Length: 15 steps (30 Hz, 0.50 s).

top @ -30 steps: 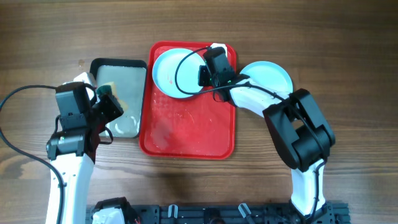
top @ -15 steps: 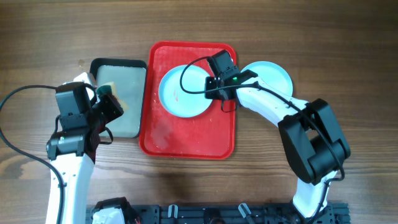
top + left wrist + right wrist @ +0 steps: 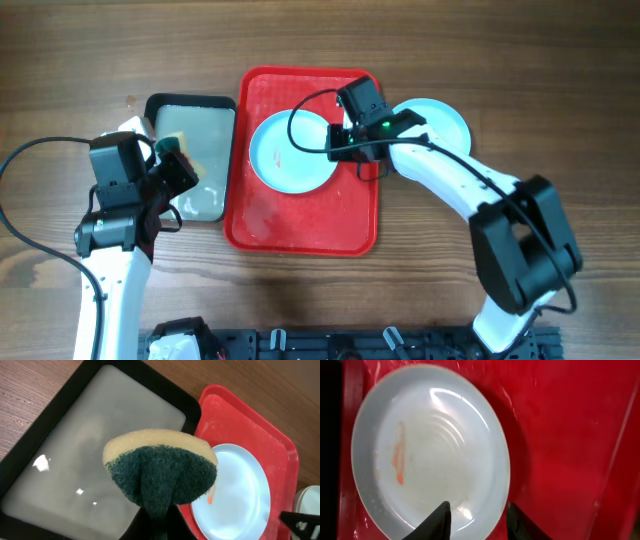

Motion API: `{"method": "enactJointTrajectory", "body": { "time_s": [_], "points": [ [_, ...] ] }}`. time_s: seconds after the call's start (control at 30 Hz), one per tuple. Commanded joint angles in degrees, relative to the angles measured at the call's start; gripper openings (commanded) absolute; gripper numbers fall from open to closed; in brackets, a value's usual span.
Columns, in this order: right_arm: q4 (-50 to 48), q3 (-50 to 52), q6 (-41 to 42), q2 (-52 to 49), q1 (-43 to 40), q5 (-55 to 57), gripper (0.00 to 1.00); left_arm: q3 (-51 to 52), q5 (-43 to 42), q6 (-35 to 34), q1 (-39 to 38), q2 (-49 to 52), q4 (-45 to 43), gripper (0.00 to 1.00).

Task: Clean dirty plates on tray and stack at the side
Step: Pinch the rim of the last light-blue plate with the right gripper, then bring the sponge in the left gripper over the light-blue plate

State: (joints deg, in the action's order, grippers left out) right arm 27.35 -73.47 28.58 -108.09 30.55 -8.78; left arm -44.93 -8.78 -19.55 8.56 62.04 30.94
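Plate (image 3: 292, 152) on tray (image 3: 300, 225) pale, red-smeared; right fingers (image 3: 438, 520) parted, left fingers (image 3: 170, 530) around sponge (image 3: 160, 467).

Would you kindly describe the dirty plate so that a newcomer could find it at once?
Find the red tray in the middle of the wooden table; a pale blue plate lies flat inside it. Unlike the second plate on bare wood right of the tray, this one carries a small orange-red smear.

The overhead camera stares straight down on the whole table (image 3: 520, 50). The left wrist camera peers close past its sponge (image 3: 160, 475), and the right wrist camera hangs closer still. All three share the smeared plate (image 3: 292, 152) on the red tray (image 3: 300, 225), just toward eleven o'clock of centre.
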Motion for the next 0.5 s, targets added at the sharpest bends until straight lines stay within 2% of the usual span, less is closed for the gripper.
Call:
{"method": "enactJointTrajectory", "body": {
  "time_s": [0.0,0.03,0.2,0.47],
  "points": [
    [-1.2,-1.1,-3.3,1.3,-0.3,5.0,0.44,0.3,0.5,0.7,0.3,0.2,0.0,0.05],
    [-1.3,-1.1,-3.6,1.1,-0.3,5.0,0.47,0.3,0.5,0.7,0.3,0.2,0.0,0.05],
    [-3.2,-1.1,-8.1,-0.4,-0.3,5.0,0.47,0.4,0.5,0.7,0.3,0.2,0.0,0.04],
    [-6.6,-1.1,-8.0,-6.0,-0.3,7.1,0.41,0.3,0.5,0.7,0.3,0.2,0.2,0.05]
  ]
}}
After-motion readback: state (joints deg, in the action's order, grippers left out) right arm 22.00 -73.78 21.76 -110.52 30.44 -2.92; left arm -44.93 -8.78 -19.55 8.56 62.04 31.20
